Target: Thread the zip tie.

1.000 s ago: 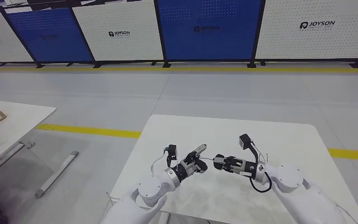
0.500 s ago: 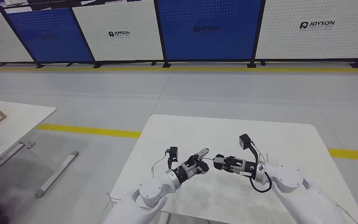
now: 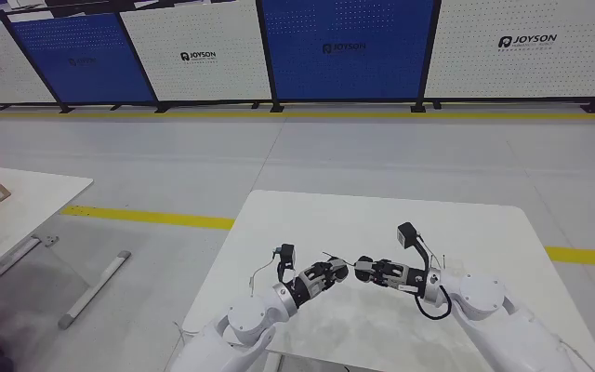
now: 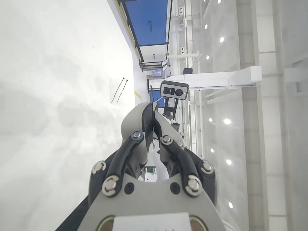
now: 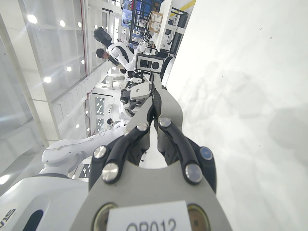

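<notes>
1. Above the middle of the white desk [image 3: 390, 214], the left jaws have dropped and swung in toward the right jaws over the last second. The two sets of tips now sit almost nose to nose, where a gap stood before.
2. One side of the left jaws stood up and apart a second ago. It has since come down, and the left jaws are clamped on the thin black plastic zip tie [image 4: 152, 133], whose curled end pokes out behind the pads.
3. The right jaws have kept their place, pinched tight on the same tie.
4. With both ends held and brought together, feeding the tail into the head looks like the step in hand.
5. I cannot tell where the tie's head is or whether the tail has entered it. The pads cover the meeting point, and from above the tie is a hair-thin line.
6. Two spare black zip ties [image 4: 119, 90] lie side by side on the desk, well apart from the jaws.
</notes>
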Robot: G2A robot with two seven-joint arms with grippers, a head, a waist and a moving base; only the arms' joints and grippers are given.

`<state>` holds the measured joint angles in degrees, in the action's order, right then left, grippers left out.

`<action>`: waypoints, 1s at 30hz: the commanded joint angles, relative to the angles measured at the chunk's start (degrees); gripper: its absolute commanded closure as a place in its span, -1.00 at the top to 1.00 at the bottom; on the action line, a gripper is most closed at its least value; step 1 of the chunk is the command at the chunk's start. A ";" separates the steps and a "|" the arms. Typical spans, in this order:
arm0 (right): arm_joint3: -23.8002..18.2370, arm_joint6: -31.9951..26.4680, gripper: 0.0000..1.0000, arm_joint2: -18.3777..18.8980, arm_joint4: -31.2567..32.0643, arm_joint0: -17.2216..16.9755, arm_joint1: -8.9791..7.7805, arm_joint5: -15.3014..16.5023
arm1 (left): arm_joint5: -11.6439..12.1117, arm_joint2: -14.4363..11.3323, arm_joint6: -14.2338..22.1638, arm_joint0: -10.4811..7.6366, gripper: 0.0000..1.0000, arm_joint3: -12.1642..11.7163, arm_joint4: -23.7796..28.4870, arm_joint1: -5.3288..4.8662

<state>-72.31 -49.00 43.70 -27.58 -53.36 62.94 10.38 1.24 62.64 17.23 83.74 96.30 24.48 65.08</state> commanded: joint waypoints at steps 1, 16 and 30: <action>0.00 0.00 -1.00 0.00 0.00 0.00 0.00 0.00 | -0.10 -0.09 0.08 -0.11 -1.00 -0.07 -0.13 0.03; 0.00 0.00 -1.00 0.00 0.00 0.00 0.00 0.00 | 0.43 -0.03 0.01 -0.58 -0.34 -0.65 -0.11 0.23; 0.00 0.00 -1.00 0.00 0.00 0.00 0.00 0.00 | 0.65 0.34 0.73 -0.39 -1.00 -0.69 0.17 0.27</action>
<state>-72.31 -49.00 43.70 -27.58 -53.36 62.94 10.38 1.87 63.01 17.94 83.35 95.60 24.72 65.35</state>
